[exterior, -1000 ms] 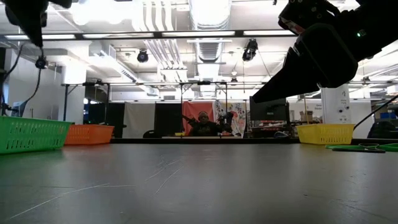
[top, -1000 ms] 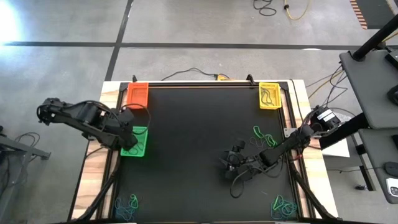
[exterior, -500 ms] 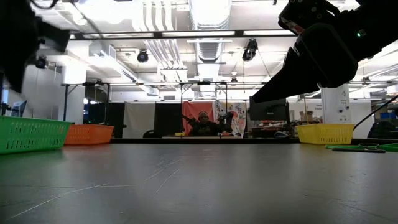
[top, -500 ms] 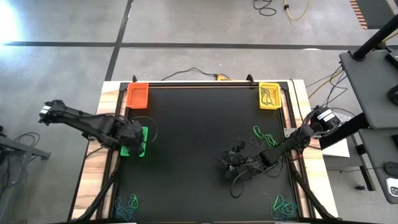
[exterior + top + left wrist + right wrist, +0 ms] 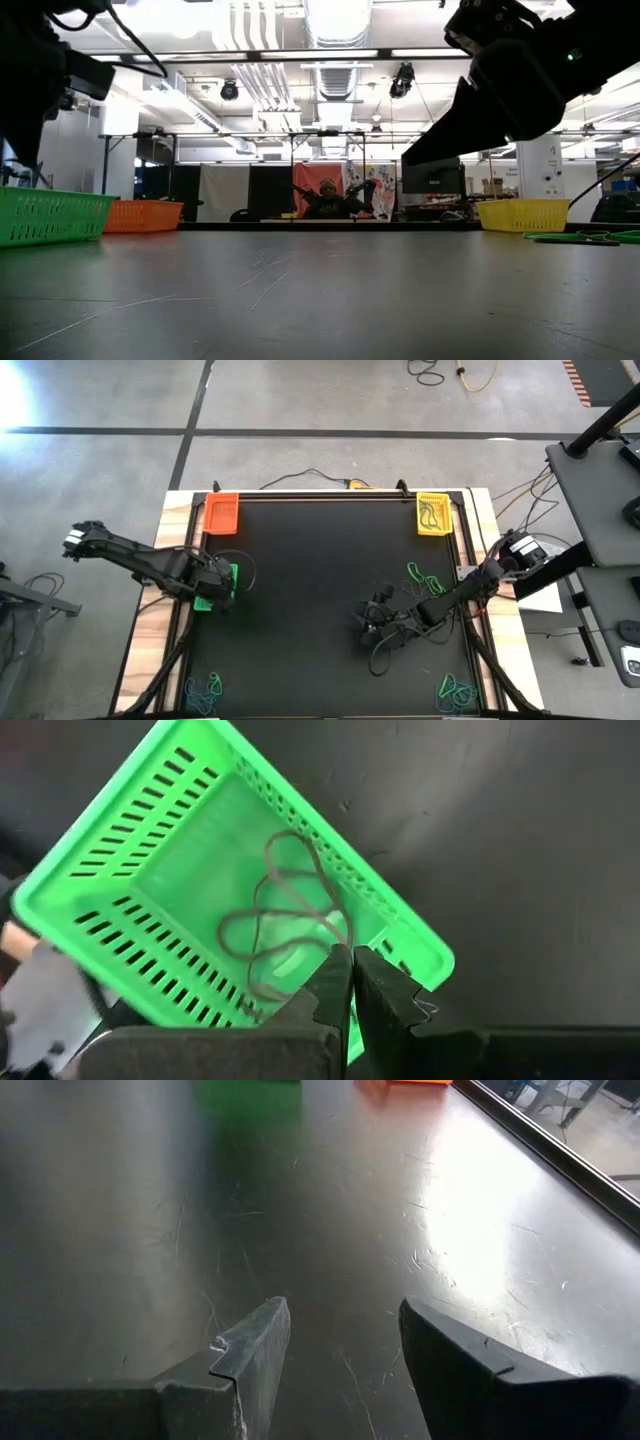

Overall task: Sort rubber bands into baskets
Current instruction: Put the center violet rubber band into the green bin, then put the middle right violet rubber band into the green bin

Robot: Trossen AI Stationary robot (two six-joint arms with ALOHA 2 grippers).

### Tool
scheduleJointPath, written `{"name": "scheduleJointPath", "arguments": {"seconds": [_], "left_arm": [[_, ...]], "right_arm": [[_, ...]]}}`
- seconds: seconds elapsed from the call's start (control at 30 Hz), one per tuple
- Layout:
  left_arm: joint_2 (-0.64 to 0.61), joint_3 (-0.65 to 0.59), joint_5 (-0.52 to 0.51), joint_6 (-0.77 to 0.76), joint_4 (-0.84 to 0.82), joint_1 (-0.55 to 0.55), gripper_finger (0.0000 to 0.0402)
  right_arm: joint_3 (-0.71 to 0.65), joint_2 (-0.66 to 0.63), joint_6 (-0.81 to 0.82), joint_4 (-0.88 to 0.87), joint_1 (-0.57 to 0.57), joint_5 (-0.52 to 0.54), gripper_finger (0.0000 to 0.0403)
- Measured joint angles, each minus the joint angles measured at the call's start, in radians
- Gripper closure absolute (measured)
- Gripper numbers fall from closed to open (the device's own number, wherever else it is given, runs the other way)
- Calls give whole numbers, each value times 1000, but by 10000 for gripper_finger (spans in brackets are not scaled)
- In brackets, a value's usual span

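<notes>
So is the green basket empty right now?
Not empty: the left wrist view shows a looped rubber band lying on the green basket's floor.

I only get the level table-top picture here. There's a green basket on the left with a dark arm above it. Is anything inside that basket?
Observer: Yes. The left wrist view shows a rubber band lying looped on the floor of the green basket.
Operator: Is the arm holding it?
Observer: No. The left gripper is shut, above the basket's rim, with nothing between its fingers.
Operator: And the big dark shape on my right?
Observer: That is the right gripper, open over bare table, holding nothing.
Operator: More bands anywhere?
Observer: From above, some lie in the yellow basket.
</notes>
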Motion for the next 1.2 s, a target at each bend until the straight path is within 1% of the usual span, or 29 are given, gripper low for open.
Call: {"name": "scheduleJointPath", "arguments": {"seconds": [0.27, 0.43, 0.6, 0.67, 0.8, 0.9, 1.1, 1.2], "left_arm": [[81, -12, -15, -35, 34, 0, 402], [145, -12, -12, -10, 34, 0, 402], [198, -12, 13, 6, 42, 0, 402], [219, -12, 31, 12, 56, 0, 402], [260, -12, 33, 32, 93, 0, 399], [282, -12, 54, 40, 101, 0, 383], [276, -10, 105, 51, 91, 0, 327], [260, 29, 105, 59, 45, 0, 302]], "right_arm": [[0, 0, 17, -3, 1, 0, 216], [0, 0, 19, -5, 1, 0, 216], [0, 0, 19, -6, 1, 0, 216], [0, 0, 19, -6, 1, 0, 216], [0, 0, 19, -6, 1, 0, 216], [0, 0, 19, -6, 1, 0, 216], [0, 0, 15, -7, 1, -1, 216], [0, 0, 0, -7, 1, 0, 216]]}}
